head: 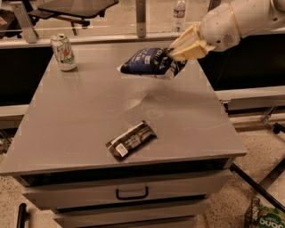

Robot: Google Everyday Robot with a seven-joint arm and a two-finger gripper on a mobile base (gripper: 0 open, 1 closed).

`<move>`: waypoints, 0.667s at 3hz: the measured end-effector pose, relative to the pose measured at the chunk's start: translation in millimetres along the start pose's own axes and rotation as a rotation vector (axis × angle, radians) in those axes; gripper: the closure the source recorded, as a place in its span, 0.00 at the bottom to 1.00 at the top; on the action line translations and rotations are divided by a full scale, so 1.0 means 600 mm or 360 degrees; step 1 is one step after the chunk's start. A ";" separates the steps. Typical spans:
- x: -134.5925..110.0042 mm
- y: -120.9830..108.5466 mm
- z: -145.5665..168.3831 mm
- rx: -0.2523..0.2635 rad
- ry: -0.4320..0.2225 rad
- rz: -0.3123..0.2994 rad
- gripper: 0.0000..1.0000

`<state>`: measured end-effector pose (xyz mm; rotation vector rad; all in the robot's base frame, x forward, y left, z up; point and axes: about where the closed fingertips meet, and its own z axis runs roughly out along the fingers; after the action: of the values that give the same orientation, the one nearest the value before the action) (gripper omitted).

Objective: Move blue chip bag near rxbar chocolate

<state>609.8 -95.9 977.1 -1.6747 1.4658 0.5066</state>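
the gripper (177, 51) is over the far right part of the worktop (84, 111), reaching in from the right edge on a thick white arm (240, 20). its pale tan fingers (189, 39) are closed on the right end of the blue chip bag (147, 62), pinching the foil there.

the blue chip bag hangs in the gripper, clear of the grey surface. it lies roughly level, with its free end pointing left toward the middle of the worktop. it is dark blue and crinkled, with white lettering on top and a pale strip along its lower edge. a faint pale sheen shows on the worktop just below it.

the chocolate bar (131, 140) lies flat on the worktop close to the near edge, a little left of the middle. it sits at a slant, with its white label end toward the near left corner and its other end toward the right edge. its wrapper is black and glossy. the bar and the bag are well apart, the bag being toward the far side and the bar toward the near side.

a green-and-white soda can (63, 52) stands upright by the far left corner, well apart from both. a clear water bottle (179, 10) stands beyond the far edge. a drawer with a dark handle (132, 193) sits under the near edge.
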 end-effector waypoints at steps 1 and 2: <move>0.012 0.038 0.007 0.0011 -0.0022 -0.0031 1.00; 0.016 0.078 0.021 0.0011 -0.0083 -0.0028 1.00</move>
<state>570.6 -90.3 947.8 -1.6558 1.4129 0.5314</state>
